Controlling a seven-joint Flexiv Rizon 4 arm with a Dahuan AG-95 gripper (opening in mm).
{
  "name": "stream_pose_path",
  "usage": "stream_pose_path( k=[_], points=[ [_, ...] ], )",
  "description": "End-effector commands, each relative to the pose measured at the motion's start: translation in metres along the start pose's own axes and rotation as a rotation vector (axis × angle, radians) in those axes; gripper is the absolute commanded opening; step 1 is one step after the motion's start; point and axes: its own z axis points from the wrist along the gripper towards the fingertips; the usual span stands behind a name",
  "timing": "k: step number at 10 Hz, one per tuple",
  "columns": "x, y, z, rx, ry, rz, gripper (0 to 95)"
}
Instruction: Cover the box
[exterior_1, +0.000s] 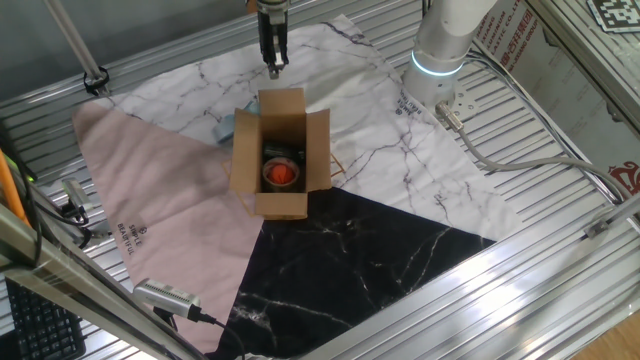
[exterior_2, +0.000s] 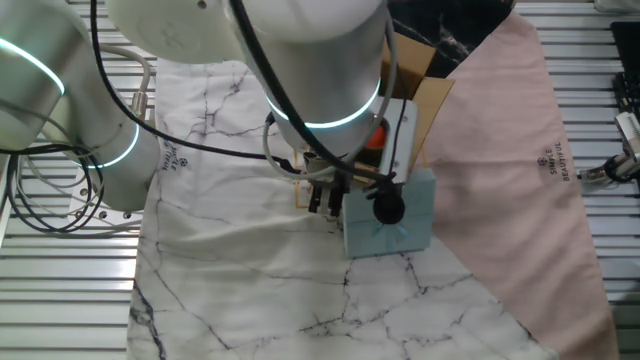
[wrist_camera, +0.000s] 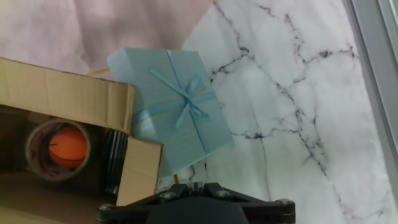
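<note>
While the box (exterior_1: 280, 153) stands near the middle of the table with all four flaps raised, its interior is exposed: an orange ball (exterior_1: 281, 174) sits inside a roll of tape (wrist_camera: 57, 150), with a dark object just beside it. No label on the carton can be read. A pale blue gift box (wrist_camera: 173, 106) tied with a ribbon bow lies against the carton's far side, on the white marble-pattern cloth (exterior_1: 420, 160). A pink cloth (exterior_1: 150, 200) carries small printed lettering, too fine to read; a black marble-pattern cloth (exterior_1: 350, 270) lies at the near side. The gripper (exterior_1: 273, 68) hangs above the far flap, fingers close together, holding nothing and touching nothing visible.
</note>
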Motion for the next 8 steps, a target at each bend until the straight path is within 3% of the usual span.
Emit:
stream_pose_path(
  k=[1,8],
  points=[
    [-0.0008,0.0007,0.0006,-0.003,0.004,-0.004,0.0],
    [-0.0005,0.0021,0.0023,-0.01,0.002,-0.008,0.0]
  ],
)
